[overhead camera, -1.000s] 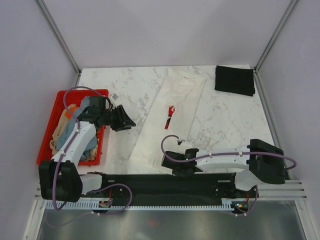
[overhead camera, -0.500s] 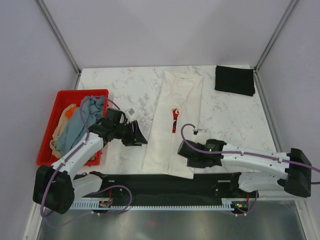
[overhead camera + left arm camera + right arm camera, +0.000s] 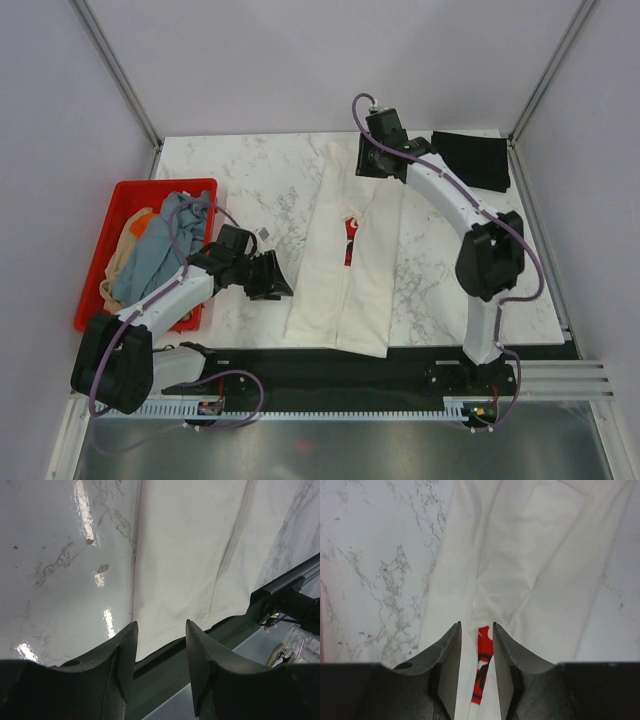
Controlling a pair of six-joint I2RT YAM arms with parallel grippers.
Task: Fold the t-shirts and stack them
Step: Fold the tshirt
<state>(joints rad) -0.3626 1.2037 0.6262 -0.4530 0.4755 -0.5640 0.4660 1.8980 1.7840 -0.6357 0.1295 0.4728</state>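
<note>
A cream-white t-shirt (image 3: 350, 250) lies on the marble table as a long narrow strip, with a sliver of its red print (image 3: 349, 240) showing between the folded sides. My right gripper (image 3: 372, 165) hovers open over its far end; in the right wrist view the empty gripper (image 3: 476, 626) frames the red print (image 3: 482, 665). My left gripper (image 3: 280, 285) stands open and empty just left of the strip's near half. In the left wrist view the left gripper (image 3: 161, 625) looks over the shirt's hem (image 3: 185, 555). A folded black t-shirt (image 3: 475, 160) lies at the back right.
A red crate (image 3: 105, 245) at the left holds grey-blue (image 3: 160, 245), orange and tan shirts in a heap. The black rail (image 3: 330, 375) of the arm bases runs along the near edge. Grey walls close in the table's sides and back.
My right gripper opened, let go of the shirt's near hem and swung to its far end. The shirt went from slanted to a straight strip. My left gripper moved a little closer to the shirt's left edge.
</note>
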